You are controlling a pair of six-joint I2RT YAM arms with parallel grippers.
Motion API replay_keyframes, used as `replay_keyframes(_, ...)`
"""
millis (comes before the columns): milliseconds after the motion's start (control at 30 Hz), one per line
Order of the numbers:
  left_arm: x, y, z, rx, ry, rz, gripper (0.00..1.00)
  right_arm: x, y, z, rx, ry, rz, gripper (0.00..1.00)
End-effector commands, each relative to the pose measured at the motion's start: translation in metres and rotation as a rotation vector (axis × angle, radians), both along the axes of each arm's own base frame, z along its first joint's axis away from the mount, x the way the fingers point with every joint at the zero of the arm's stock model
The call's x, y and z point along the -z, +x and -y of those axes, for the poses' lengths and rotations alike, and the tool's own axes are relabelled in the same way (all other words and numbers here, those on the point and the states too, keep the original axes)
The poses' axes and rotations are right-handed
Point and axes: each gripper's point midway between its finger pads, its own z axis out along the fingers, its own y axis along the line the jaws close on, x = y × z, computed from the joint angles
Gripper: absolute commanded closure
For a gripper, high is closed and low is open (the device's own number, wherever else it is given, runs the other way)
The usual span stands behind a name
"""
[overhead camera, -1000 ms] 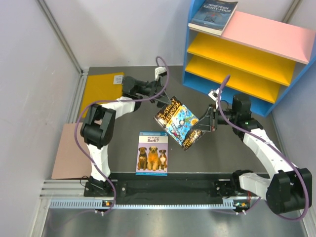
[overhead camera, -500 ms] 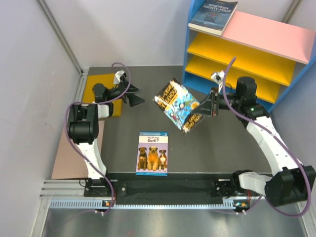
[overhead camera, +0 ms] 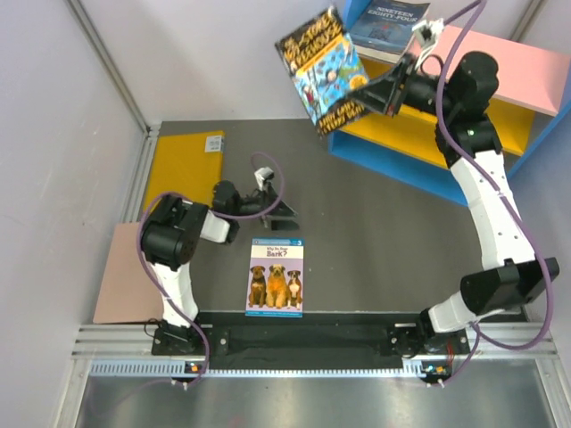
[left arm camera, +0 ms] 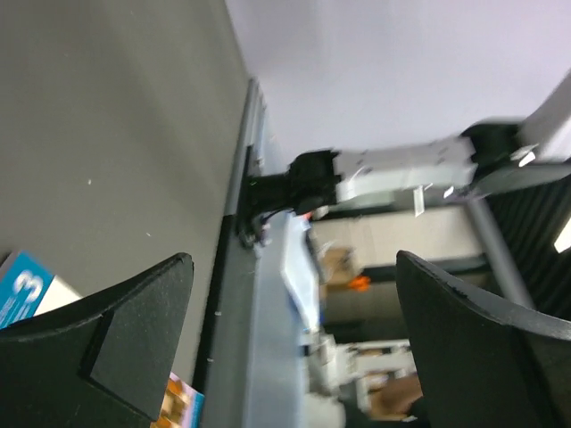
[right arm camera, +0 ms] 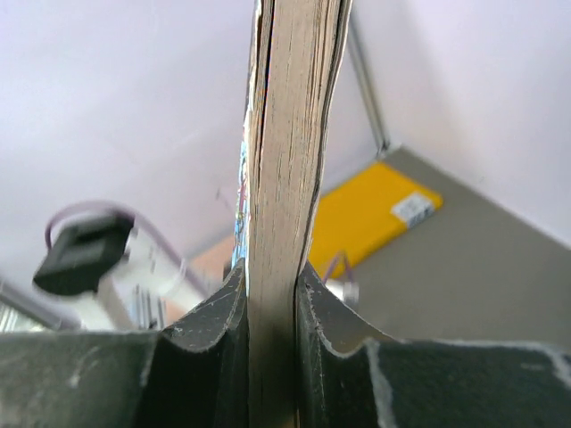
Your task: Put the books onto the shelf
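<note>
Two pincers: right pincer point(overhead camera: 368, 94) tight on a colourful book point(overhead camera: 319, 64) by the shelf point(overhead camera: 401, 166), left pincer point(overhead camera: 284, 210) wide, seemingly empty.

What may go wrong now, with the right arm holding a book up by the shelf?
The right claw pinches the colourful book by one edge, so it might slip or swing. It hangs close to the dark book lying at the top corner of the shelf and might knock it off.

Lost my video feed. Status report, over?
Right gripper shut on colorful book, high beside shelf top. Left gripper open, empty, near dog book. Navy book lies on shelf top, near path.
</note>
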Motion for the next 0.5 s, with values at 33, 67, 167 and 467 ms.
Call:
replay_keyframes(33, 0.034, -0.044, 0.059, 0.071, 0.133, 0.284, 0.01, -0.098, 0.032, 0.027, 0.143, 0.278, 0.066, 1.00)
replay_keyframes(67, 0.045, -0.055, 0.075, 0.084, 0.185, 0.299, 0.01, -0.114, 0.036, 0.040, 0.169, 0.319, 0.098, 1.00)
replay_keyframes(167, 0.072, -0.075, 0.092, 0.135, 0.331, 0.333, 0.01, -0.136, 0.056, 0.067, 0.248, 0.441, 0.058, 1.00)
replay_keyframes(467, 0.096, -0.074, 0.091, -0.014, 0.414, 0.339, 0.01, -0.124, 0.123, 0.140, 0.567, 0.683, -0.175, 1.00)
